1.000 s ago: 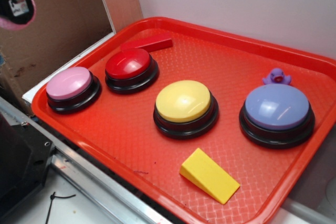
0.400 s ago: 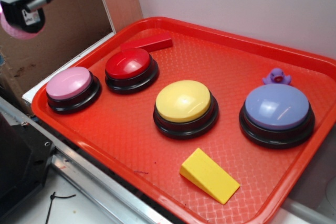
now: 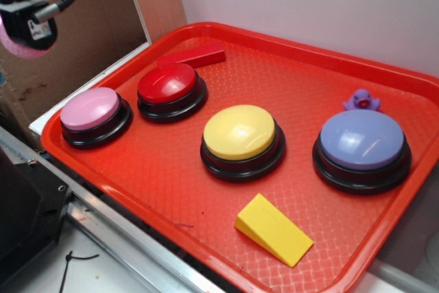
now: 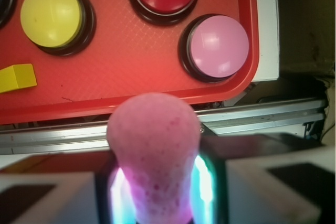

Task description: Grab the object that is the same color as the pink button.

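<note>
Change: gripper (image 3: 26, 29) with the ball (image 3: 12, 44) sits a little lower and further left than 0.4 s ago; everything on the tray is unmoved.
Fingers: closed on the ball, squeezing its lower part in the wrist view (image 4: 210, 182), so it bulges above them.
Ball: pink, soft-looking, pitted and speckled surface (image 4: 153, 150); held in the air at the upper left, off the tray, above and left of the pink button.
Pink button: smooth glossy light-pink dome on a black round base (image 3: 90, 109), at the tray's left corner.
Red button: glossy red dome on a black base (image 3: 167, 83), just beside the pink button.
Yellow button: smooth yellow dome, black base (image 3: 239, 132), mid-tray.
Purple button: pale purple dome, black base (image 3: 362, 139), at the right.
Duck: small purple toy (image 3: 361, 101), just behind the purple button.
Wedge: yellow, sloped, matte (image 3: 273, 230), near the front rim.
Block: flat red bar (image 3: 194, 56), behind the red button.
Tray: red plastic with a fine waffle texture and raised rim (image 3: 309, 87).
</note>
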